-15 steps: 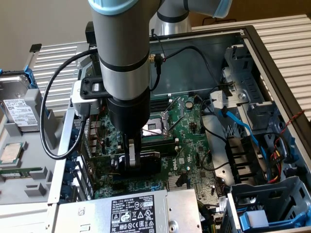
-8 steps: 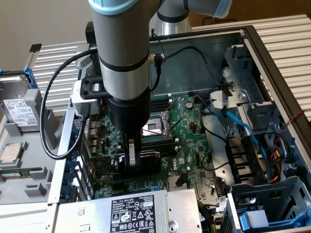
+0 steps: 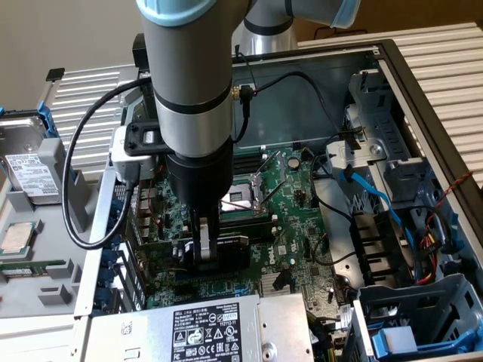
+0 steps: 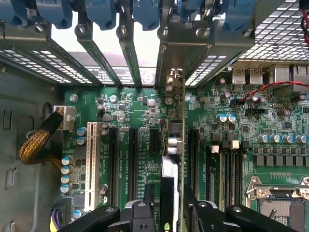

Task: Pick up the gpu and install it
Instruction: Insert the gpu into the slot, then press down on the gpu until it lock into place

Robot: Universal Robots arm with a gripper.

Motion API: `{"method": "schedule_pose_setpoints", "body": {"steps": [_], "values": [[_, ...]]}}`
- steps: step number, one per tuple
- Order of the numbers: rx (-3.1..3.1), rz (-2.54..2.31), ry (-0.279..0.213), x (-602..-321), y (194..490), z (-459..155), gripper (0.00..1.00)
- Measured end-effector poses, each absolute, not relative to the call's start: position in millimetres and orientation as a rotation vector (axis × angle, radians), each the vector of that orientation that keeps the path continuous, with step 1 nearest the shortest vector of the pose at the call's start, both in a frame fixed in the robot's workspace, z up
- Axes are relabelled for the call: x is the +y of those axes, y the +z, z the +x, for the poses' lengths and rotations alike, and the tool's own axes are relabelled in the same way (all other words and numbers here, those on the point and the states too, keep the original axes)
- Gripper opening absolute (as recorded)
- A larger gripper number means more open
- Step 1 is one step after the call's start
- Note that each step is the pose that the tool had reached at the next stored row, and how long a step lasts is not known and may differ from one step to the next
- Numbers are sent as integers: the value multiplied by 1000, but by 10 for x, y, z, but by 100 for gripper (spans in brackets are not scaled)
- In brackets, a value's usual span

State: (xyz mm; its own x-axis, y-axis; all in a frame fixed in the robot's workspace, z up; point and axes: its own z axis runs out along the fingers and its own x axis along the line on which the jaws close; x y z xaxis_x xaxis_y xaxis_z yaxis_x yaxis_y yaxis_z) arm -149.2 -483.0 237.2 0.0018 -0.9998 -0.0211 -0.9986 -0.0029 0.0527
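**Graphics card standing in its slot, jaws straddling its top edge**

The gpu (image 4: 170, 193), a small green circuit card with a black cooler block and a thin silver end bracket, stands on edge in an expansion slot of the large green motherboard (image 4: 270, 121). In the wrist view it appears edge-on, running from between the fingers toward the rear wall of the grey metal computer case (image 3: 392, 68), where its bracket lines up with one of the slot openings under the blue plastic retaining clips (image 4: 145, 12). That alignment suggests the card is seated, or very near it.

The gripper (image 3: 204, 245) comes straight down over the card, which suits pressing a card vertically into a connector. Its black jaws sit on either side of the card's top edge with a little space showing, so they look partly open; I cannot tell whether any pad touches the card, and it appears to rest on the slot, not on the grip.

Beside the card lie empty black and white expansion slots (image 4: 91, 164). Farther off are the silver processor socket (image 3: 245, 188), a blue data cable (image 3: 377, 197), and the grey labelled power supply (image 3: 196, 328) at the case's near edge.
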Motion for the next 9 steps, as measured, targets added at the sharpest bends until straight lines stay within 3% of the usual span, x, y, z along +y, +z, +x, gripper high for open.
{"method": "schedule_pose_setpoints", "body": {"steps": [9], "values": [[-2202,2208,-81,-4830,2374,-1490,35]]}}
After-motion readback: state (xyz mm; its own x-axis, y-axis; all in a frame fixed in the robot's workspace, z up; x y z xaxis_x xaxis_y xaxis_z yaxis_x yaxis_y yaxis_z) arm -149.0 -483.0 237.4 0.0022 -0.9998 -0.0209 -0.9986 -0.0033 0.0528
